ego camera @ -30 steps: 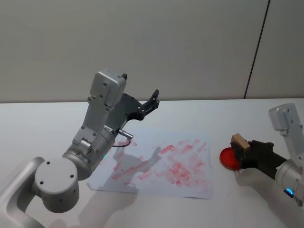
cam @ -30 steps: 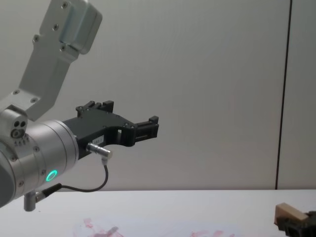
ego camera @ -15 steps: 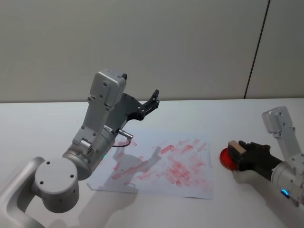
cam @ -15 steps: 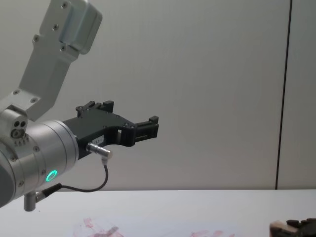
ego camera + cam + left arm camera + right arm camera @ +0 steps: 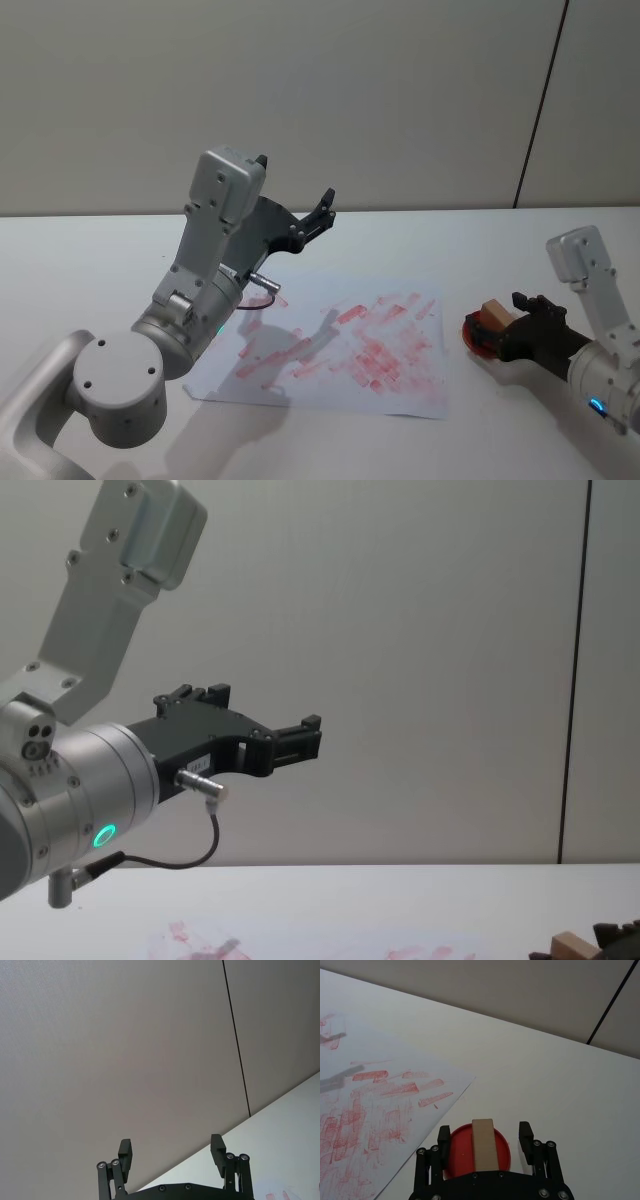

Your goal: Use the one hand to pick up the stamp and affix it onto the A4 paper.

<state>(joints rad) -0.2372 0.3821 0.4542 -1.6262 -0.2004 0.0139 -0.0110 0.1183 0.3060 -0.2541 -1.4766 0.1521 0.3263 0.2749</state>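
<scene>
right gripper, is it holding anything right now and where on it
No. The right gripper is open, its fingers standing clear on either side of the stamp, which sits on the red ink pad.

plain grey wall (image 5: 400, 90) with dark seam (image 5: 540, 100), white table (image 5: 90, 250)

The left arm (image 5: 190, 310) is bulky silver-grey, with a green glowing ring (image 5: 103, 835), a black cable (image 5: 170, 860) beside it, and a screw-studded black gripper (image 5: 300, 738). The right gripper (image 5: 485, 1135) is black too, on a slimmer grey arm (image 5: 590, 290).
</scene>
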